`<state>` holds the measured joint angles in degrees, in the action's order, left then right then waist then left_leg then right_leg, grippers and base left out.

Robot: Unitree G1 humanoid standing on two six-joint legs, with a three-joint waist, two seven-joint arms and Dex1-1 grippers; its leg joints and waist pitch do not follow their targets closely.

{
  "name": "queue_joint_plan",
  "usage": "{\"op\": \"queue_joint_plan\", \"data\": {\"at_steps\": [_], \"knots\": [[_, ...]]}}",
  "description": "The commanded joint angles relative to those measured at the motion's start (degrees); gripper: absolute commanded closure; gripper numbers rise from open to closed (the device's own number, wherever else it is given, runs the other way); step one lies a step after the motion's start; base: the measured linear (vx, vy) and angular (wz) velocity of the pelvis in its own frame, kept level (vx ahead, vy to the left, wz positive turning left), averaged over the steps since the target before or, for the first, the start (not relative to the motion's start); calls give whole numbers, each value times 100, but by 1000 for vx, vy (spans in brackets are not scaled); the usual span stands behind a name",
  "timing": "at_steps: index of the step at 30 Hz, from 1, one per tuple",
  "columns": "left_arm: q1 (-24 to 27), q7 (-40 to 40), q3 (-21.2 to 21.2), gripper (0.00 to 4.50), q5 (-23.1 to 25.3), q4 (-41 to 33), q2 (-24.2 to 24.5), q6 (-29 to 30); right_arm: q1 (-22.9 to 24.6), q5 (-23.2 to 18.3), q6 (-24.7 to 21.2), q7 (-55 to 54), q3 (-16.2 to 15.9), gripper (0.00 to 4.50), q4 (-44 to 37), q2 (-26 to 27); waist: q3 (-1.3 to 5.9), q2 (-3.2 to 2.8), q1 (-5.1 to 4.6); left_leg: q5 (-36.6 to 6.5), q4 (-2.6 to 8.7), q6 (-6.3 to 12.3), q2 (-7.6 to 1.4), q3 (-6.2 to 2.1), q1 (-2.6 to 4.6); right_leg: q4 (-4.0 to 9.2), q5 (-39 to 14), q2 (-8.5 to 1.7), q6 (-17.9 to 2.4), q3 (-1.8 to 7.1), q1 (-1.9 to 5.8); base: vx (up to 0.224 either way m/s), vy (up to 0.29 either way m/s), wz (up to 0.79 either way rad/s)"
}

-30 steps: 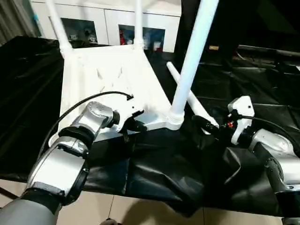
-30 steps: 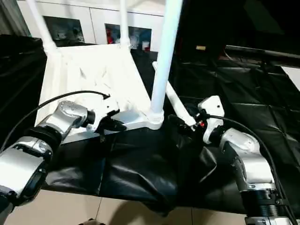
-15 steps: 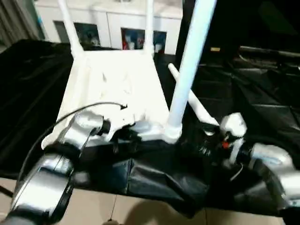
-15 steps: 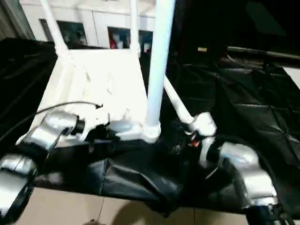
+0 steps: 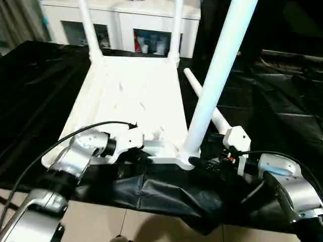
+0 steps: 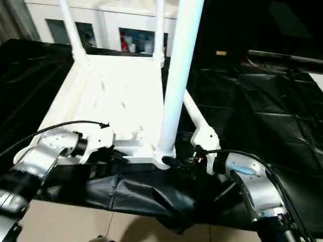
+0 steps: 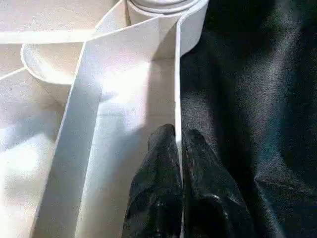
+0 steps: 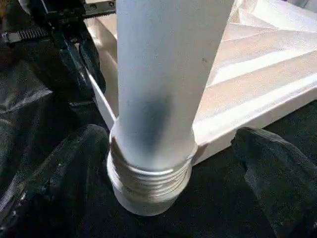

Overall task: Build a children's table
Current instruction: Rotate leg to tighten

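The children's table top (image 5: 136, 96) lies upside down on the black cloth. Two legs stand in its far sockets (image 5: 88, 25) (image 5: 176, 25), and a third leg (image 5: 217, 75) rises from the near right corner socket. Another leg (image 5: 207, 101) lies loose on the cloth to the right of the top. My left gripper (image 7: 178, 144) is shut on the top's thin near rim (image 7: 177, 74), a little left of that corner. My right gripper (image 8: 168, 139) stands open, one finger (image 8: 54, 173) on each side of the near right leg's threaded base (image 8: 148, 183), without touching it.
The black cloth (image 5: 166, 196) hangs in folds over the bench's front edge, with pale floor tiles (image 5: 126, 227) below. A white cabinet with glass doors (image 5: 146, 35) stands behind the bench. More wrinkled cloth spreads to the right (image 5: 282, 101).
My right gripper has moved left up to the near right leg's base and opened wider around it. The left gripper keeps its hold on the rim. The head camera has shifted.
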<state>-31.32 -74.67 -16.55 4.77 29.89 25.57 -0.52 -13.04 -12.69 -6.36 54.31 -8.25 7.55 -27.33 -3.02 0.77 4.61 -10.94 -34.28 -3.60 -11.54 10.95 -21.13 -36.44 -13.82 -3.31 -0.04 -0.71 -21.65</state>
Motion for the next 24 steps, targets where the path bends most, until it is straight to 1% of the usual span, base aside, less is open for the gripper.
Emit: {"op": "queue_joint_plan", "data": {"at_steps": [1, 4, 5, 7, 8, 11, 12, 14, 15, 16, 17, 18, 21, 22, 23, 24], "knots": [[191, -96, -103, 450, -144, -87, -81, 157, -135, 102, 154, 61, -55, 2, 179, 30, 342, 122, -23, -491, 363, 417, -184, -58, 64, 386, 69, -407, -1259, 186, 196, 0, 0, 0], [197, -95, -90, 450, -157, -159, -83, 216, -256, 113, 247, 77, -95, 2, 351, 125, 351, 117, -27, -423, 350, 456, -171, -50, 57, 375, 187, -395, -1289, 186, 195, 0, 0, 0], [203, -94, -90, 450, -158, -190, -80, 241, -283, 127, 279, 86, -115, 2, 400, 142, 365, 115, -27, -354, 342, 483, -174, -51, 59, 351, 345, -391, -1314, 182, 200, 0, 0, 0], [201, -85, -91, 450, -160, -212, -87, 269, -352, 208, 386, 113, -197, 2, 557, 179, 366, 104, -25, -288, 335, 516, -169, -49, 55, 339, 492, -381, -1338, 180, 195, 0, 0, 0], [209, -73, -96, 450, -169, -246, -85, 302, -378, 241, 429, 124, -220, 2, 622, 196, 371, 114, -32, -267, 328, 530, -163, -44, 51, 331, 560, -380, -1360, 177, 201, 0, 0, 0], [237, -43, -118, 450, -178, -348, -73, 390, -435, 277, 513, 194, -271, 2, 748, 230, 369, 118, -27, -285, 328, 548, -167, -43, 55, 333, 535, -381, -1369, 176, 201, 0, 0, 0], [244, -38, -120, 450, -181, -371, -73, 411, -455, 285, 526, 218, -294, 29, 783, 234, 369, 119, -27, -281, 329, 552, -170, -43, 56, 331, 544, -381, -1374, 177, 202, 0, 0, 0], [252, -32, -120, 450, -181, -403, -72, 440, -487, 292, 557, 238, -315, 36, 849, 241, 366, 126, -31, -304, 332, 552, -173, -43, 58, 335, 511, -379, -1380, 176, 199, 0, 0, 0], [253, -25, -113, 450, -182, -420, -70, 472, -538, 287, 600, 261, -320, 42, 951, 260, 370, 138, -38, -331, 328, 547, -169, -40, 56, 336, 474, -382, -1391, 176, 203, 0, 0, 0], [253, -24, -112, 450, -182, -420, -70, 475, -543, 284, 603, 265, -319, 56, 962, 262, 370, 138, -38, -331, 328, 547, -169, -40, 56, 336, 474, -382, -1391, 176, 203, 0, 0, 0], [253, -22, -111, 450, -179, -421, -68, 482, -560, 283, 626, 272, -321, 56, 995, 267, 368, 134, -44, -316, 330, 541, -171, -42, 59, 334, 479, -379, -1387, 177, 200, 0, 0, 0], [255, -20, -110, 450, -174, -417, -59, 481, -584, 282, 658, 269, -318, 80, 1040, 280, 369, 142, -47, -309, 329, 543, -168, -42, 56, 333, 497, -377, -1383, 177, 206, 0, 0, 0], [266, -18, -107, 450, -172, -425, -47, 491, -607, 292, 708, 285, -313, 86, 1091, 296, 368, 142, -62, -351, 331, 546, -172, -43, 57, 338, 474, -384, -1395, 174, 200, 0, 0, 0], [269, -20, -105, 450, -174, -429, -42, 496, -612, 294, 723, 297, -308, 109, 1106, 303, 368, 139, -66, -360, 330, 542, -168, -43, 55, 340, 466, -380, -1398, 175, 203, 0, 0, 0], [269, -24, -104, 450, -175, -429, -39, 499, -619, 296, 740, 312, -307, 109, 1122, 307, 370, 147, -73, -357, 331, 539, -168, -43, 59, 340, 466, -378, -1406, 175, 203, 0, 0, 0], [274, -28, -104, 450, -177, -439, -31, 513, -630, 300, 771, 326, -307, 120, 1154, 312, 368, 142, -75, -366, 333, 537, -172, -44, 63, 341, 459, -378, -1407, 175, 199, 0, 0, 0]]}}
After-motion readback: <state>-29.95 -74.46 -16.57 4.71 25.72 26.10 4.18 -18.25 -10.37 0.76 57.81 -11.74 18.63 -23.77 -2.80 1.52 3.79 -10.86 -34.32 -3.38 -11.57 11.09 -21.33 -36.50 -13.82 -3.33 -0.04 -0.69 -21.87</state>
